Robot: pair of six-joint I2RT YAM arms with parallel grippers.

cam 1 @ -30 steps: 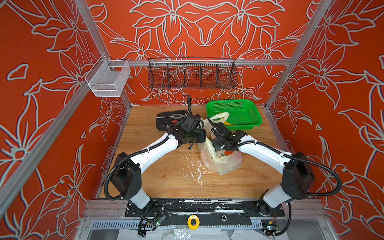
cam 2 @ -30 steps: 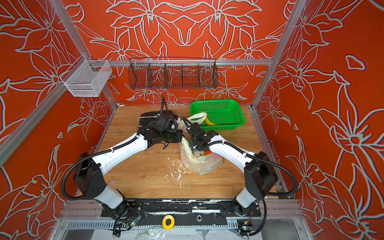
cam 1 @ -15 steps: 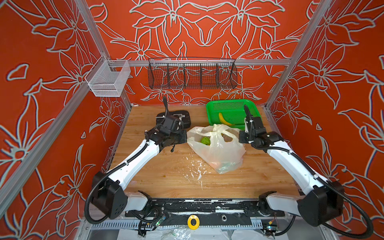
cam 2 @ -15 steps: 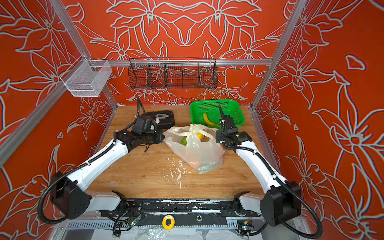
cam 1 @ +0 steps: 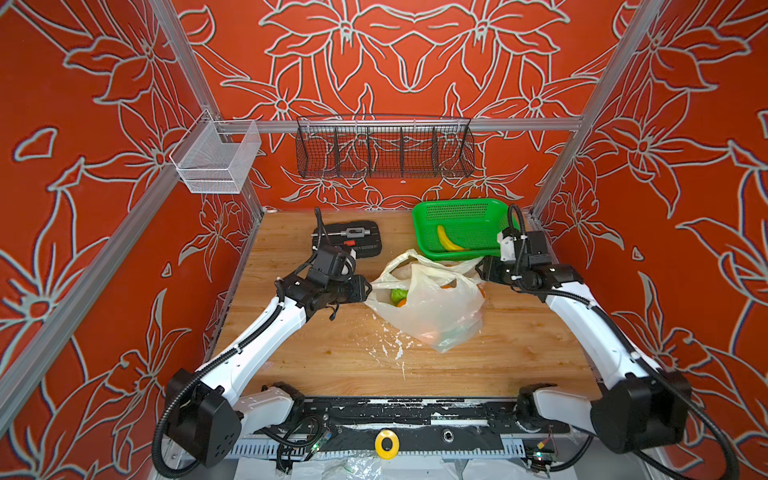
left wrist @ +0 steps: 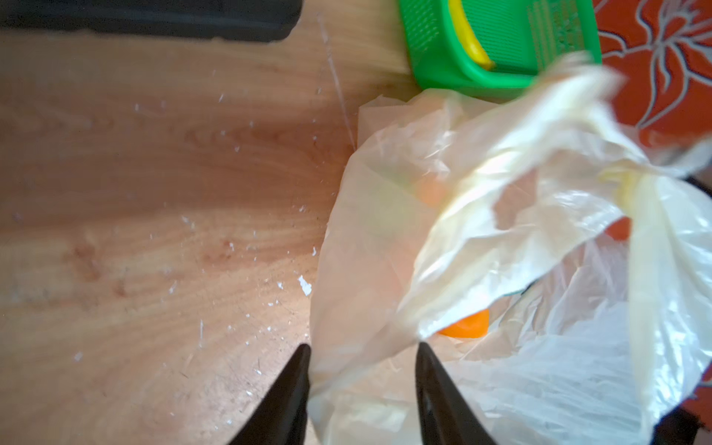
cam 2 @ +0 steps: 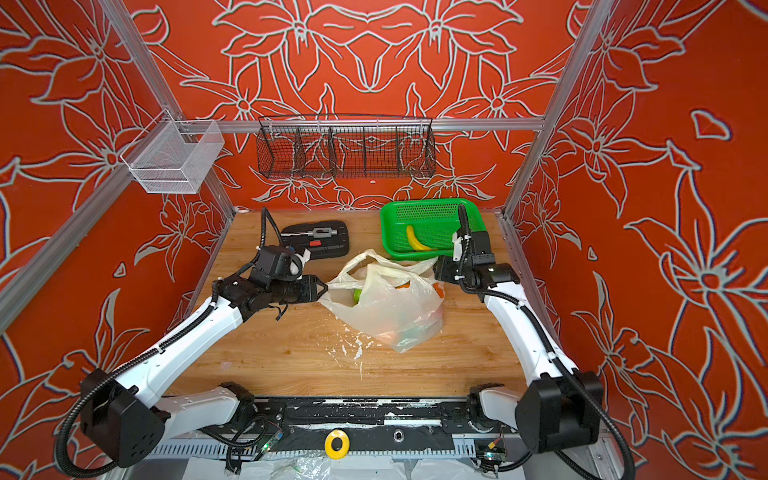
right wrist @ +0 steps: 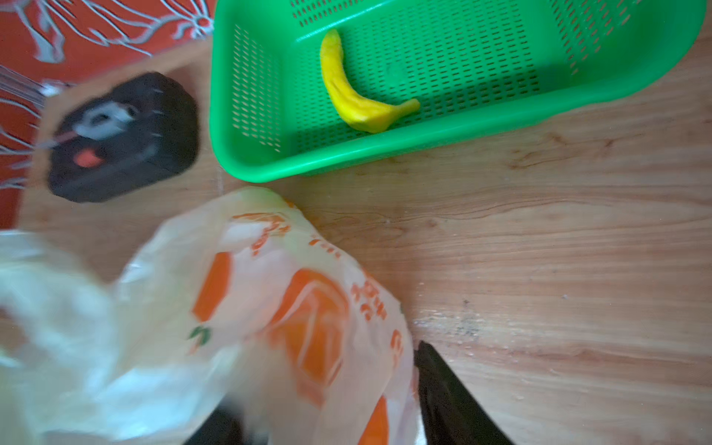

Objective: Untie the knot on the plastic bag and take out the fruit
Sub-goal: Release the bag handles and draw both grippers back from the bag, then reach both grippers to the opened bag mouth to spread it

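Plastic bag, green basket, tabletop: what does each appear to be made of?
The plastic bag: thin translucent cream film, glossy and crinkled; fruit shows through it. The green basket: likely moulded rigid plastic, smooth with a slight sheen, walls and floor perforated in neat rows. The tabletop: wood or wood-look laminate, matte, visible grain, scuffed with white flecks; which one cannot be told.

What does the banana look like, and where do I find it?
Look at the wooden table, then its far right corner, where a bright green basket sits. The banana lies alone inside it. It is the only long, curved yellow thing, out in the open rather than in the plastic bag nearby.
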